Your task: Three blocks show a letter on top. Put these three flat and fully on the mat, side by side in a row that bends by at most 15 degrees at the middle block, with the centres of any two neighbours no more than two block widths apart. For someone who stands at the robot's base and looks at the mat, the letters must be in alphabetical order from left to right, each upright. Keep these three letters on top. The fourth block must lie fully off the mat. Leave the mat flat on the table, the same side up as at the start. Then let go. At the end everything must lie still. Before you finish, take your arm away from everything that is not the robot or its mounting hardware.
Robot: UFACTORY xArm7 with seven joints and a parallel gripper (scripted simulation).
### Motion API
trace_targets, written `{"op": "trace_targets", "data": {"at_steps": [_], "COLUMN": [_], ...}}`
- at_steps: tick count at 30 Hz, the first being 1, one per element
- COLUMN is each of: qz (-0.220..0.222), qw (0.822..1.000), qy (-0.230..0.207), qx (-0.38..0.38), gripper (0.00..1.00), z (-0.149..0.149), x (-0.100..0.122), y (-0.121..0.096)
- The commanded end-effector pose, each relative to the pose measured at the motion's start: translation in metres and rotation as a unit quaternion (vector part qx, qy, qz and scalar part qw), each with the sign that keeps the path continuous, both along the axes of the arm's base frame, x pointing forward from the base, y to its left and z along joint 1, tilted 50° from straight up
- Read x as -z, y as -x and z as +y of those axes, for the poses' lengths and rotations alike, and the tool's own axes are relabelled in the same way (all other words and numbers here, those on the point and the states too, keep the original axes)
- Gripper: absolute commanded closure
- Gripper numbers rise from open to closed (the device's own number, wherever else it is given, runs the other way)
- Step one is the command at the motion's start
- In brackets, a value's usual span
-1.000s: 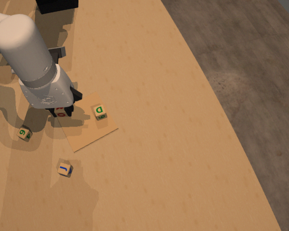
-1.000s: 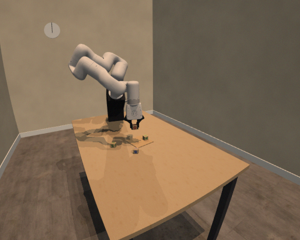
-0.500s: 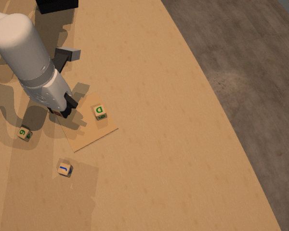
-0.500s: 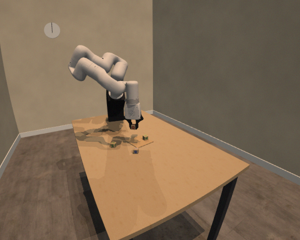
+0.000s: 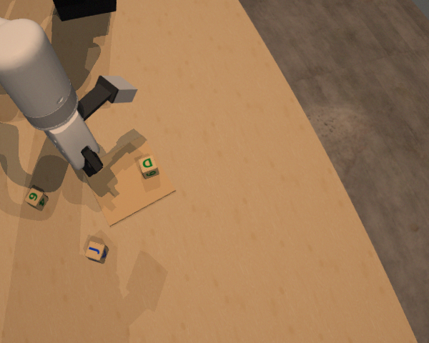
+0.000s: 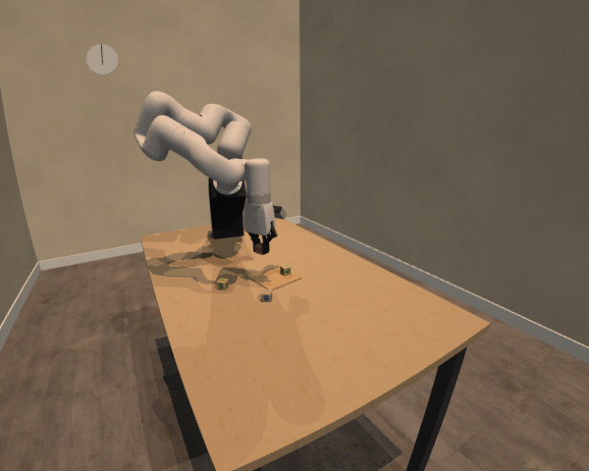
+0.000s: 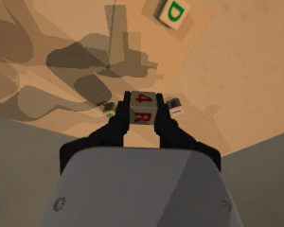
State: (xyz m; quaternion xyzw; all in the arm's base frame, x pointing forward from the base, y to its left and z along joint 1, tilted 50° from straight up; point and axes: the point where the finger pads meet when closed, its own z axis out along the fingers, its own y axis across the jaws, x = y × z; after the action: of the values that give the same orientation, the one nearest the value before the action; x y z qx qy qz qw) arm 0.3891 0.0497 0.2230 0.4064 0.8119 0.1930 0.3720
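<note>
We are watching the jaws pinching the red-lettered R block (image 7: 142, 108), one dark finger (image 7: 115, 129) pressing each side, and it is hanging in the air above the bench (image 6: 335, 344), showing a red 4 and an R to the wrist camera. From the top view the gripper (image 5: 91, 162) is hovering over the near-base edge of the mat (image 5: 141, 201), with the white arm (image 5: 30, 73) slanting down to it. We are seeing the D block (image 5: 148, 166) sitting flat on the mat, green letter up. Off the mat, the 6 block (image 5: 36, 198) is resting on the bench beside the arm's shadow, and the J block (image 5: 96, 251) is lying well apart from it, blue letter up.
</note>
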Motion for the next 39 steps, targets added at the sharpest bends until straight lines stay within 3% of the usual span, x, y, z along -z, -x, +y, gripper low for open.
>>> {"op": "trace_targets", "data": {"at_steps": [1,8,13,39], "qz": [-0.003,-0.001,-0.001,-0.001], "qw": [0.998,0.986,0.980,0.979], "qy": [-0.051,-0.123,-0.149,-0.155], "qx": [0.047,0.109,0.130,0.135], "gripper": [0.73,0.73,0.73,0.73], "z": [-0.0012,-0.0031,-0.0038,-0.0040], "x": [0.0000,0.0009,0.0013,0.0022], "y": [0.0008,0.0019,0.0023,0.0013]}}
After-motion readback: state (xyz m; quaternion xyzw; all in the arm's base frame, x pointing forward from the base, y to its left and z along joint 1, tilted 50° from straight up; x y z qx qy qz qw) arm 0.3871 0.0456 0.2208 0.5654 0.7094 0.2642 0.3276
